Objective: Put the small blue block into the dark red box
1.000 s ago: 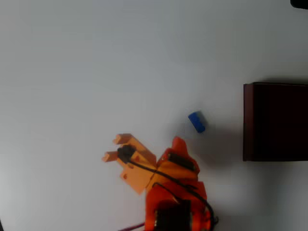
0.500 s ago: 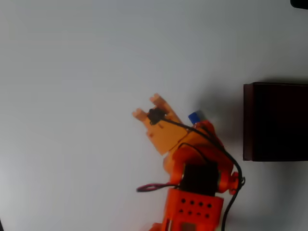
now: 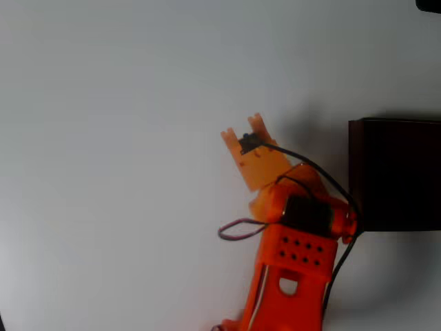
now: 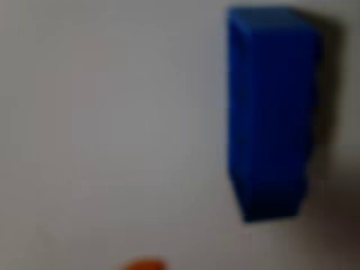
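In the wrist view the small blue block (image 4: 270, 112) looms large and blurred at the right, lying on the white table, with an orange sliver of the gripper at the bottom edge. In the overhead view the orange arm covers the spot where the block lay, so the block is hidden there. My gripper (image 3: 243, 129) points up and to the left, its two orange fingertips (image 3: 229, 135) apart with nothing between them. The dark red box (image 3: 354, 172) stands at the right edge, a short way right of the arm, with a nearly black interior.
The white table (image 3: 110, 165) stretches bare to the left of and above the arm. A black cable (image 3: 324, 183) loops over the arm close to the box's left wall. A dark object (image 3: 428, 4) sits in the top right corner.
The arm has swung right and upward toward the box, and its body now covers the blue block in the overhead view. The fingertips turned from pointing left to pointing up-left.
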`<state>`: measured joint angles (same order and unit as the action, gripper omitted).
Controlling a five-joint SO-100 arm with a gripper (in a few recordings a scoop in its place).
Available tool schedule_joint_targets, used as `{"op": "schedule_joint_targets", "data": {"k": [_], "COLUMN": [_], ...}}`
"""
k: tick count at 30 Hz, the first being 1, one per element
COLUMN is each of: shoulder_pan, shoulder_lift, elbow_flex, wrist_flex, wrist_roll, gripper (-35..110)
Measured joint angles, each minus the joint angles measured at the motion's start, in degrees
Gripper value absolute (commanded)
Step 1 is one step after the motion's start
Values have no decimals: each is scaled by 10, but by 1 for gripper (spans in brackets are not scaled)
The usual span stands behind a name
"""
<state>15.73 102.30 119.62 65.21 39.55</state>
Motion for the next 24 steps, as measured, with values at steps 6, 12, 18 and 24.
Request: {"op": "schedule_joint_targets", "data": {"k": [6, 12, 18, 24], "shoulder_pan": [-2, -4, 4, 8], "shoulder_lift": [-44, -83, -146, -185], "elbow_flex": [1, -3, -51, -96], "wrist_flex": [-21, -45, -40, -18], "wrist_roll": [11, 11, 17, -2], "gripper": [23, 22, 0, 0]}}
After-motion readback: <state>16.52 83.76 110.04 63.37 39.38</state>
